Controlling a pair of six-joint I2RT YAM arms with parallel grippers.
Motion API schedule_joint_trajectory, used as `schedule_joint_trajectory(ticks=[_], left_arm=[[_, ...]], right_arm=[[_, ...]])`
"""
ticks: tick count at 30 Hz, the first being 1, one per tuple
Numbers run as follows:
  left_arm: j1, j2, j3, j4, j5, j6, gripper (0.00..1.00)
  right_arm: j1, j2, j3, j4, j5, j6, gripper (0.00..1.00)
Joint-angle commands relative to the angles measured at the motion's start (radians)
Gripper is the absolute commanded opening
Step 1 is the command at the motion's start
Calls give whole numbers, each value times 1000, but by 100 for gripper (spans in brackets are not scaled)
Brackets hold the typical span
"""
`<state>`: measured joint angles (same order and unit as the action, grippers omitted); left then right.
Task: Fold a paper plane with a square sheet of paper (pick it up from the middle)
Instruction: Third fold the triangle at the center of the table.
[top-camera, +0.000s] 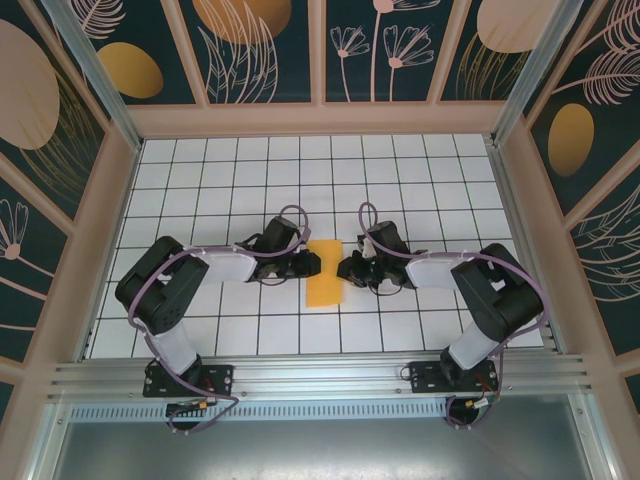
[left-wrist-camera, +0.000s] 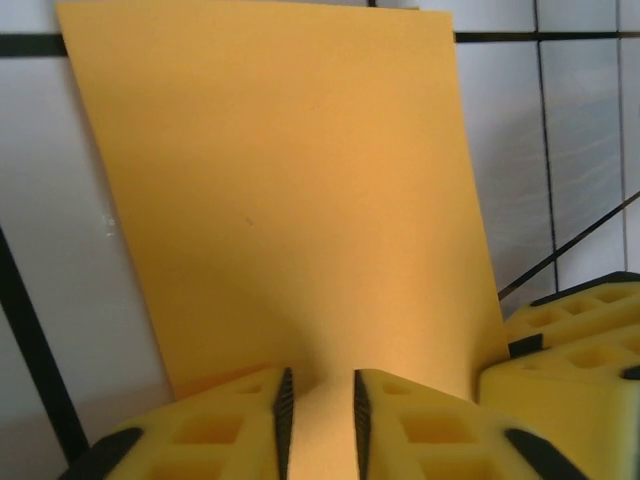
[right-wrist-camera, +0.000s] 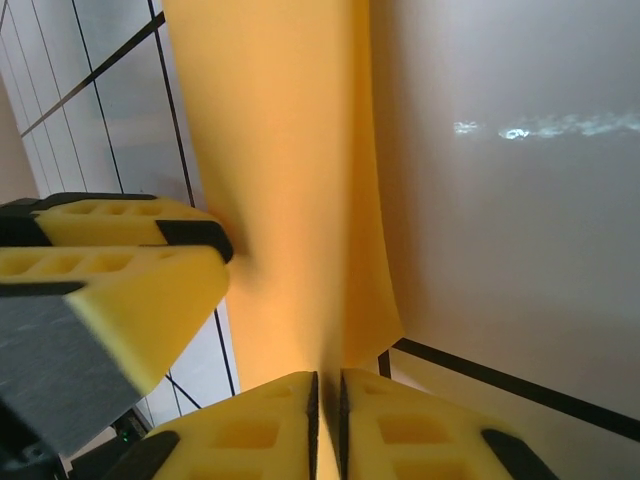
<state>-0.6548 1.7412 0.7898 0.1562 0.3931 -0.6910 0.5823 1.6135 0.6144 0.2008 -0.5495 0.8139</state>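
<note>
The square sheet of paper is bright orange and shows from above as a narrow upright rectangle between the two grippers. My left gripper is at its left edge. In the left wrist view the paper rises ahead, and the left gripper stands open with the sheet's near edge running into the gap. My right gripper is at the right edge. In the right wrist view the right gripper is slightly open around the curved paper. A paper plane is out of view.
The white grid table is walled by a wooden frame with dark patterned panels. The right gripper's yellow fingers show beside the paper in the left wrist view. The left gripper's fingers sit close at the left of the right wrist view.
</note>
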Motion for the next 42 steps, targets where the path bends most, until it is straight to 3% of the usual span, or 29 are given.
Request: schedule_joint_trajectory(ticks=[1,5,13,17,23,31,36,42], left_arm=[[-1,-117,-46,34,4,15,32],[-52,-248,-104,21,-42,86,39],[-274,-403,-180,-108,-322,188,52],[-384,-368,-188,-77,-413,184,55],[-518,-197,-71,-126,-611,218,59],[-569,-84,13,-176,-768,232,64],[-573,-71,31,-197,-831,231,57],[-574,-127,6,-155,-797,240,32]], right_arm=[[-1,13,15,-14,-7,-5,12],[-2,9,18,-13,-8,3,9],[-5,1,12,10,-35,37,7],[-7,2,12,17,-44,46,8],[-6,3,7,25,-53,56,8],[-6,-3,10,22,-50,56,9],[-5,-4,11,10,-48,47,9],[-7,-2,11,-1,-37,37,10]])
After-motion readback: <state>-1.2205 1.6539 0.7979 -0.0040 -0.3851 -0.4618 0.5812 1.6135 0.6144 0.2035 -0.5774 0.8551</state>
